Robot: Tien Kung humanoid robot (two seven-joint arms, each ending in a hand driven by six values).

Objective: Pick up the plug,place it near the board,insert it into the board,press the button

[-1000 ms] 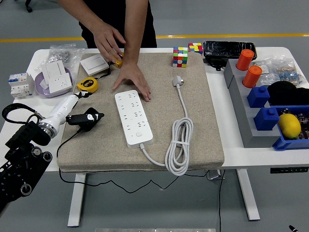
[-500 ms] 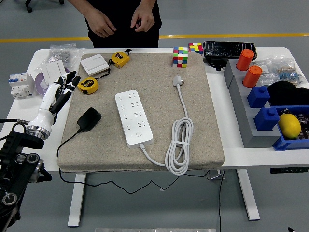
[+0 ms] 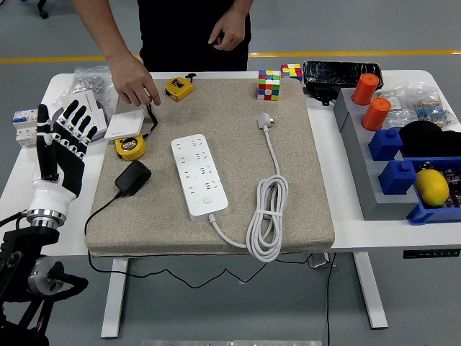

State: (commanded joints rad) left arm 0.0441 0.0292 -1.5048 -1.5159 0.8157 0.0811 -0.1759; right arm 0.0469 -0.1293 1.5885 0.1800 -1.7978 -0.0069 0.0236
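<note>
- The beige mat covers most of the white table, and everything the task needs lies on it.
- The left hand has swung up and back from the mat since a second ago. It now stands upright at the table's left edge, fingers spread, holding nothing; the right hand is out of view.
- The black plug it was on a second ago lies released on the mat's left part, just left of the power strip. So the pick-up, I judge, is not done.
- The strip's long axis runs near to far, tilted slightly left at the far end; its button sits near the near end.
- The plug's body points far-right, its cable trailing toward the near-left edge.
- A person's hand reaches the white switch plate (not a task item).
</note>
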